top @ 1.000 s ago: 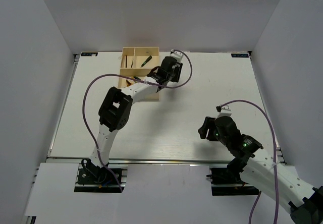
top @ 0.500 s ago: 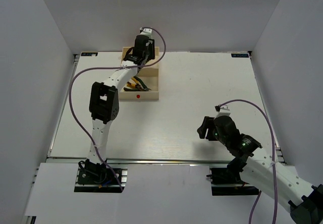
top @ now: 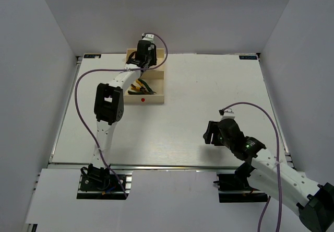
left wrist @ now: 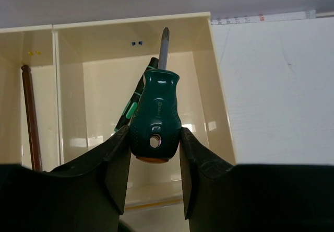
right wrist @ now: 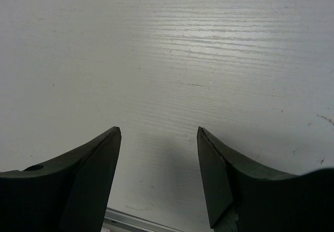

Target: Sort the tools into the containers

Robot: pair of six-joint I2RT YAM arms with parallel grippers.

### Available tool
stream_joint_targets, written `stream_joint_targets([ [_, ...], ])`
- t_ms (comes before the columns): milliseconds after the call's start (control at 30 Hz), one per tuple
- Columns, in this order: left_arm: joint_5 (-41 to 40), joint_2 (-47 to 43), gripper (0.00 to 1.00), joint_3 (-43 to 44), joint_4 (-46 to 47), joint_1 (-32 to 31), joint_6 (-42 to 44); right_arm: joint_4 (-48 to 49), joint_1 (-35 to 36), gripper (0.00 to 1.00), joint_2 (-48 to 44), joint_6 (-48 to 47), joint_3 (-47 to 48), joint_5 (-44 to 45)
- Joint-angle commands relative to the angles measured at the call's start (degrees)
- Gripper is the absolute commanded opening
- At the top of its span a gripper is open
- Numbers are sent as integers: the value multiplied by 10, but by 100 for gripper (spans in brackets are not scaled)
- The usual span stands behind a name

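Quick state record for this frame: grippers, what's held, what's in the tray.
left gripper: shut on stubby screwdriver, over far end of tray
stubby screwdriver: green handle, tip pointing away from the wrist camera
thin screwdriver: lying in the small compartment beyond it
pliers: in the large compartment
right gripper: open, holding nothing, over table

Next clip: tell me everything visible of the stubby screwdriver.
The stubby screwdriver has a fat dark-green handle, plastic or rubber by its look, with a hole through it near an orange butt, and a short grey metal shaft ending in a cross-type tip. The left tool is shut on the handle's lower sides. The screwdriver is held over a tray compartment, tip toward the far wall. A thin screwdriver lies behind it; contact between them cannot be told.
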Motion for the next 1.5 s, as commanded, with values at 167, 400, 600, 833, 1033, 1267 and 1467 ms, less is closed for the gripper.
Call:
stream_joint_targets([
  [167,29,-45,64,-15,8,15,-16,30,-1,66,-3,-6,-8,6],
  [400,22,-137,89,-101,25,15,-21,23,-1,67,-6,-7,-3,3],
  [600,5,-263,95,-227,34,15,-12,19,0,67,-24,-11,1,10],
  [833,-12,-505,97,-384,15,15,-12,8,-1,68,-37,-10,16,18],
  [1033,-27,-711,98,-518,-26,15,-26,0,-1,69,-64,-5,15,24],
  [1267,-53,-922,98,-666,-91,15,-48,-6,0,73,-95,-4,15,32],
  [1467,-51,-1050,98,-769,-135,10,-87,-13,-2,77,-109,-14,24,55],
])
